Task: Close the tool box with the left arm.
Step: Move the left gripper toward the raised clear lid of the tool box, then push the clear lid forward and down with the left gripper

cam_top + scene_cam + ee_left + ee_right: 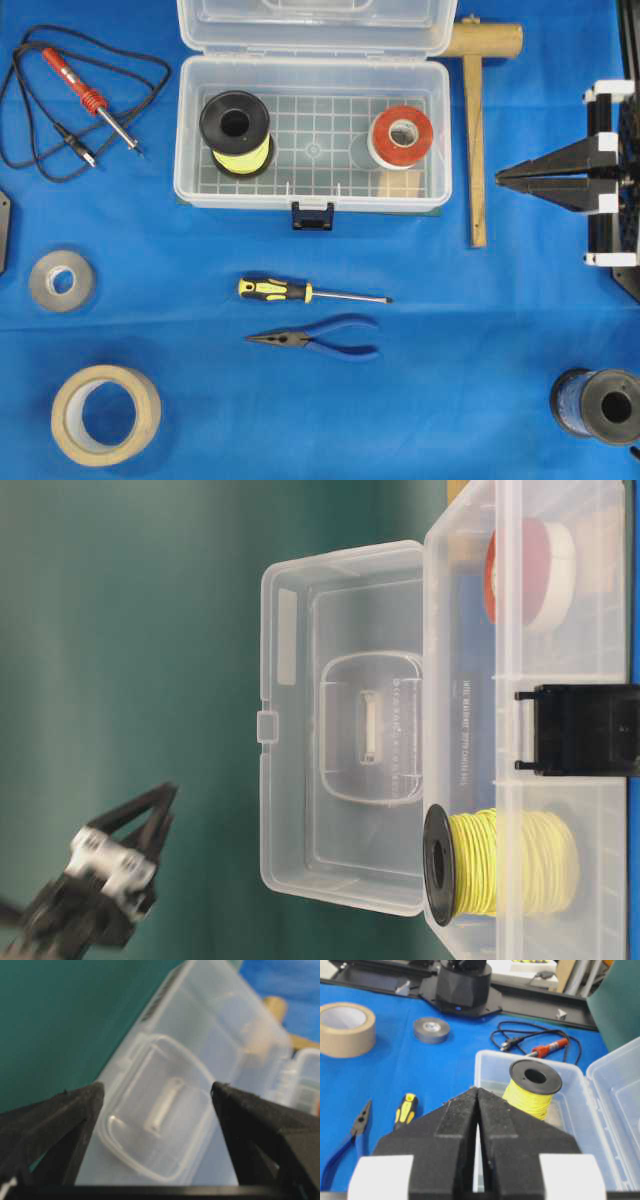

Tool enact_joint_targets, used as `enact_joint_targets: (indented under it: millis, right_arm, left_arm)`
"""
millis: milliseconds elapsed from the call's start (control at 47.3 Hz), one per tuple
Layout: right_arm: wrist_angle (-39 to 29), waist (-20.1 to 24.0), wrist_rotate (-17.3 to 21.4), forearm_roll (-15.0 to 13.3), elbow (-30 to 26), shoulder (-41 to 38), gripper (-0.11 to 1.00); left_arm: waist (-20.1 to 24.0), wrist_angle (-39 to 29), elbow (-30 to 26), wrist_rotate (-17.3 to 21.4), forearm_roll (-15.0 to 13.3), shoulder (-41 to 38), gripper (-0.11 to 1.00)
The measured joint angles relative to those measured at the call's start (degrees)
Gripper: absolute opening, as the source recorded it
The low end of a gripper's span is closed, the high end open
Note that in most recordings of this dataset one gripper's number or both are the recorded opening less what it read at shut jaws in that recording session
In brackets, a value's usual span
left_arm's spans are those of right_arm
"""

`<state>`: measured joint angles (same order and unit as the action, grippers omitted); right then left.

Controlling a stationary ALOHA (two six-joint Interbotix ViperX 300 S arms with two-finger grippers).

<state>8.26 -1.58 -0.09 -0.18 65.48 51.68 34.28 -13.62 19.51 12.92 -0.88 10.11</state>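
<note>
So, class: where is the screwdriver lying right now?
In the overhead view, the screwdriver lies mid-table on the blue cloth, between the tool box and the pliers.

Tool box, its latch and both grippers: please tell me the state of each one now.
tool box: open, lid raised behind it.
front latch: unfastened, hanging at the front wall.
left gripper: open, holding nothing, facing the lid.
right gripper: shut, empty, beside the box.
</note>
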Motion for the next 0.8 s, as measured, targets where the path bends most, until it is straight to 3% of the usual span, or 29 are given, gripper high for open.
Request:
enact_joint_targets:
  millis: [359, 508, 804]
  right_arm:
    - [-0.44, -0.44, 0.0, 0.0, 0.0, -0.7, 0.0]
    - [-0.53, -0.62, 0.0, 0.0, 0.0, -0.7, 0.0]
    - [-1.05, -1.41, -0.09, -0.09, 0.0, -0.7, 0.0]
  left_arm:
    - [2.55, -0.7, -4.22, 0.09, 0.09, -11.07, 0.92]
    - [4.04, -0.7, -4.22, 0.0, 0.09, -12.74, 0.92]
    - [2.99, -0.53, -2.99, -0.18, 0.09, -12.74, 0.92]
